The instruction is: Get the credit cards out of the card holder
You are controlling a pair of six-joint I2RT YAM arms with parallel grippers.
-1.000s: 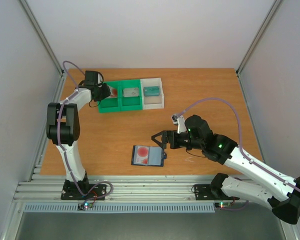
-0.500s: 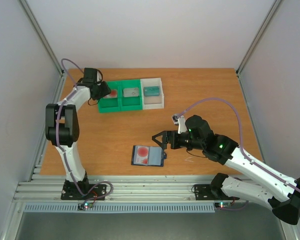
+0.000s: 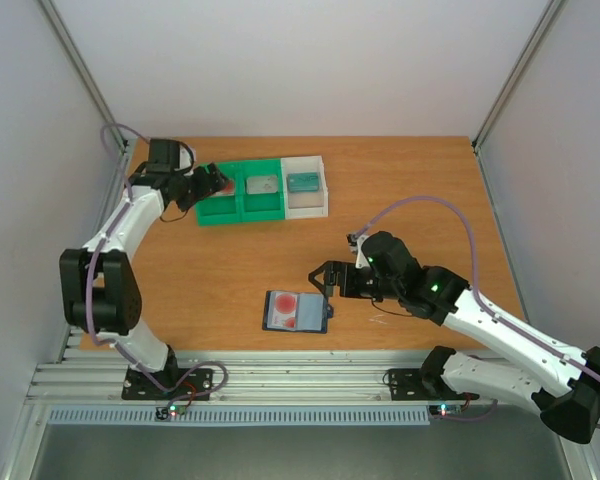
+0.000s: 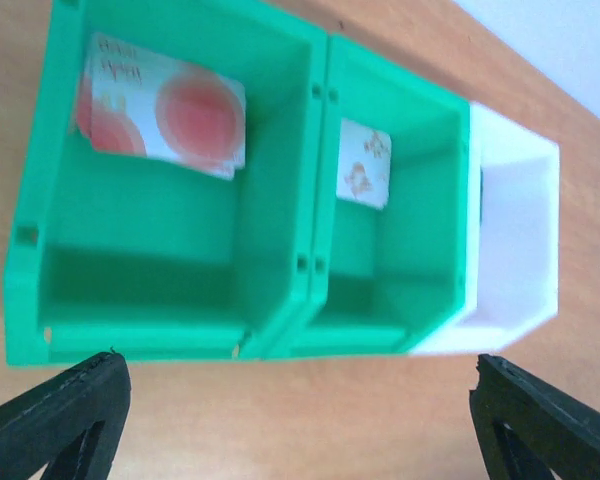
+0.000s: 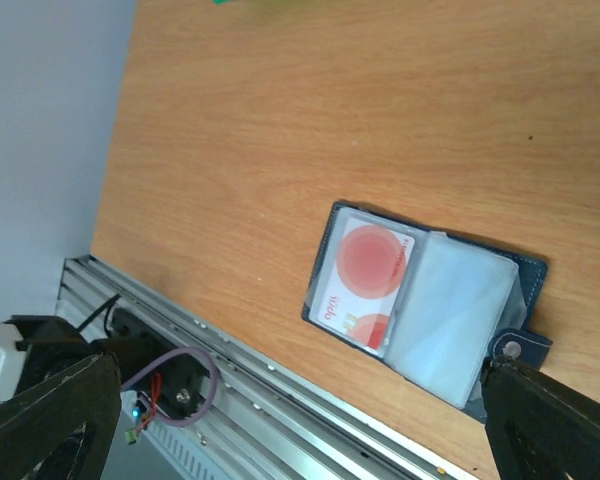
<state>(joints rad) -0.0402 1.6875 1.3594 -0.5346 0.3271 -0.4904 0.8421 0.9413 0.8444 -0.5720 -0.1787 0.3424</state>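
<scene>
Wooden tabletop (image 3: 410, 180), flat card holder (image 5: 452, 312); left end effector (image 4: 300, 400), right end effector (image 5: 300, 405) seemingly agape.

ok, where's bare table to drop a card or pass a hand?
Bare wood: the band between the tray and the wallet, the far right corner past the tray's white end, and left of the wallet. Crowded: right of the wallet, where the open right hand hangs, and the tray's left bin beside the left hand.
</scene>
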